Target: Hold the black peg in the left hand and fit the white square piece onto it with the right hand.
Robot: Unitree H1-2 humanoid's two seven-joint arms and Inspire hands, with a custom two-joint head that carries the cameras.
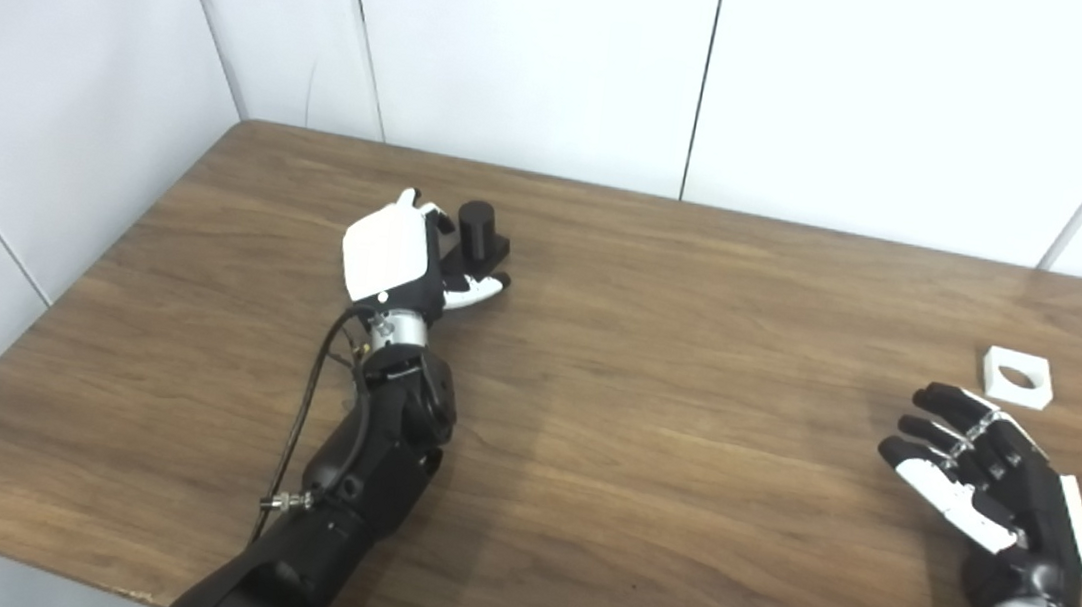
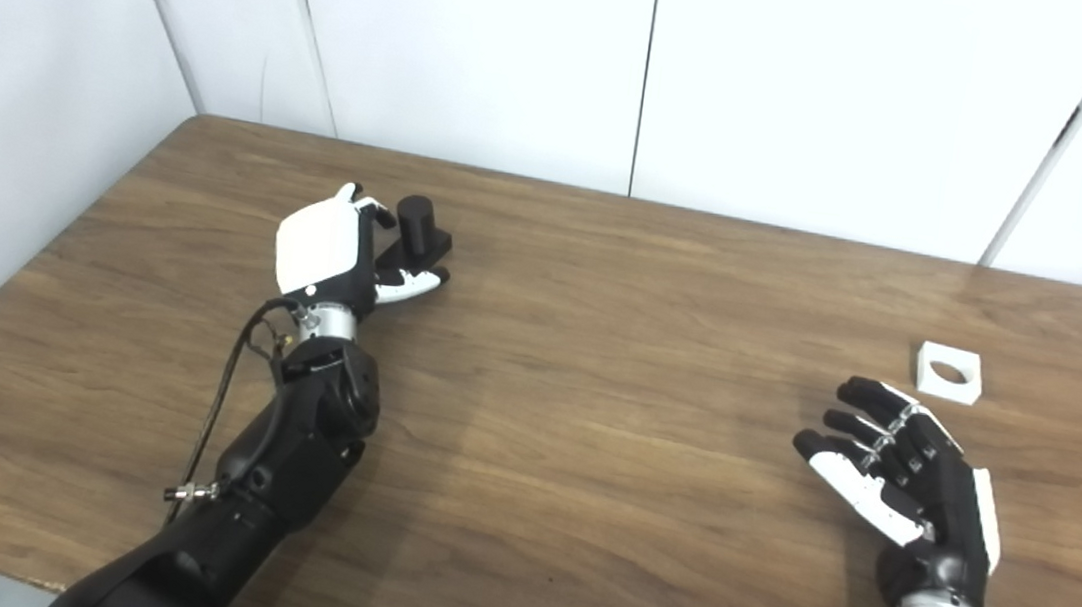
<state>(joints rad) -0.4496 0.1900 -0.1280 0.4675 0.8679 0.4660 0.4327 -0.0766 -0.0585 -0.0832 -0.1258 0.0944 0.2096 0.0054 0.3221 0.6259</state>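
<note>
Both hands hover over a brown wooden table (image 1: 648, 435) that fills most of the scene, with white wall panels (image 1: 528, 41) behind its far edge. Reaching in from the near left, the left hand (image 1: 405, 259) lies on the far left part of the table, its white back turned up and its fingers stretched toward the black peg (image 1: 480, 229). That peg stands upright on a dark base just beside the fingertips; whether the fingers actually grip it or only rest against it I cannot tell. At the near right, the right hand (image 2: 905, 473) is held partly closed, palm turned inward and fingers curled close together, holding nothing. A little beyond it, toward the far right, the white square piece (image 2: 949, 373) with a round hole lies flat on the table, apart from the fingertips.
</note>
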